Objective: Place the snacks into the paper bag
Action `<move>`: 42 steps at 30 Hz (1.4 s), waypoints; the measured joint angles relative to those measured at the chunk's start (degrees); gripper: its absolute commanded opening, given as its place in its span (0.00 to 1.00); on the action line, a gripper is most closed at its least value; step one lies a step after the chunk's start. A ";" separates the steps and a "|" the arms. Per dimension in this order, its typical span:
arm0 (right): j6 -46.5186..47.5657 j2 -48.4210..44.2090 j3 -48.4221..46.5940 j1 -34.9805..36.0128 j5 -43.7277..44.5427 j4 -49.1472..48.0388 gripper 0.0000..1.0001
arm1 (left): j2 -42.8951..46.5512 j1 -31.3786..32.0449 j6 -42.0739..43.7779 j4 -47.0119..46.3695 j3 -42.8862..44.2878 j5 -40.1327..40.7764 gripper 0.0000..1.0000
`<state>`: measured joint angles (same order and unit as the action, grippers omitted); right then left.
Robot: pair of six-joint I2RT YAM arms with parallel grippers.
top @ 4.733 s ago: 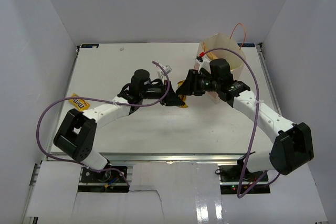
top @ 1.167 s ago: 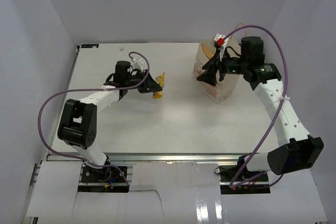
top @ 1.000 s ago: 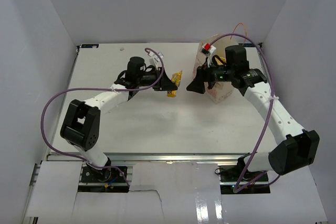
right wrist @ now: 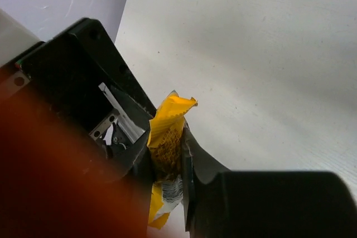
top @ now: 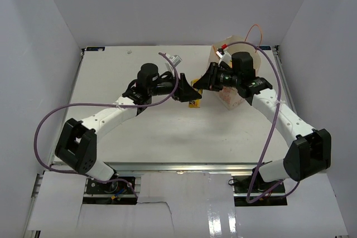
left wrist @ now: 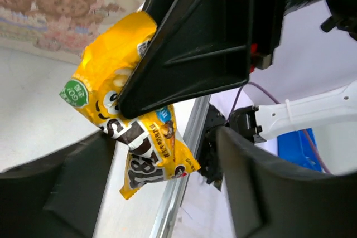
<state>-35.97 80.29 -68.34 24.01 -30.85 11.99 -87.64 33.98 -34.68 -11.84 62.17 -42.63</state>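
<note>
A yellow M&M's packet (top: 194, 103) hangs above the table's middle, between my two grippers. My right gripper (top: 197, 84) is shut on the upper part of the yellow M&M's packet (right wrist: 170, 129), which is pinched between its black fingers (right wrist: 203, 163). In the left wrist view the yellow M&M's packet (left wrist: 131, 126) dangles from the right gripper's fingers (left wrist: 189, 54). My left gripper (left wrist: 162, 193) stands open around its lower end, its pads apart from it. The paper bag (top: 233, 96) stands upright just behind the right wrist; its printed side (left wrist: 50, 4) shows. No other snacks are in view outside the bag.
An orange cord handle (top: 255, 29) sticks up from the bag. Purple cables (top: 78, 107) loop off both arms. White walls enclose the white table (top: 139, 132) on three sides. The table's metal front rail (left wrist: 187, 154) runs below the packet.
My right gripper came left from the bag and shut on the packet. My left gripper, which was holding the packet, moved right to meet it and opened.
</note>
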 measured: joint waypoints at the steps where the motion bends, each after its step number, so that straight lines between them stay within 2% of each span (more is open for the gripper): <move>1: 0.63 -0.13 -0.11 -0.13 -0.44 -0.20 0.16 | 0.42 0.02 0.22 -0.24 -0.02 0.15 0.91; 2: 1.99 -0.26 -0.46 -0.37 -0.92 -0.07 0.16 | 1.60 0.02 0.44 -0.44 -0.44 0.50 0.98; 7: 11.61 -0.57 -6.73 -3.98 -5.70 0.22 0.15 | 10.23 0.00 4.33 -0.72 -3.52 2.43 0.98; 14: 26.88 0.02 -26.34 -14.75 -11.34 -0.28 0.14 | 21.68 -0.02 10.14 1.44 -5.53 7.45 0.98; 19: 36.92 2.56 -37.68 -17.84 -6.56 -0.66 0.14 | 22.10 -0.07 12.24 4.57 -7.74 11.04 0.98; 26: 51.95 10.36 -36.85 -17.94 5.66 0.48 0.17 | 21.51 -0.11 13.25 8.81 -10.29 14.23 0.98; 29: 56.41 12.66 -32.54 -17.97 9.25 1.81 0.25 | 21.51 -0.11 13.49 8.87 -10.29 15.45 0.98; 33: 60.33 13.14 -26.95 -18.01 13.05 4.13 0.56 | 21.42 -0.11 13.68 8.87 -10.29 17.11 0.98; 35: 60.87 13.09 -26.58 -18.14 13.49 4.87 0.67 | 21.09 -0.11 13.66 9.03 -10.27 17.97 0.98; 38: 60.22 12.31 -27.10 -18.69 12.59 6.82 0.99 | 20.00 -0.20 13.66 10.34 -9.97 19.37 0.98; 39: 59.43 11.87 -28.22 -19.06 11.76 9.09 0.91 | 19.65 -0.28 13.66 10.86 -9.84 19.82 0.98; 42: 57.05 9.22 -30.95 -20.61 9.79 13.97 0.90 | 19.28 -0.55 13.46 12.72 -9.73 22.08 0.98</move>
<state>21.08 89.52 -99.29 3.40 -21.06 25.96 -68.36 33.43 -21.21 0.89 52.45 -20.56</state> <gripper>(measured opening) 0.905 0.978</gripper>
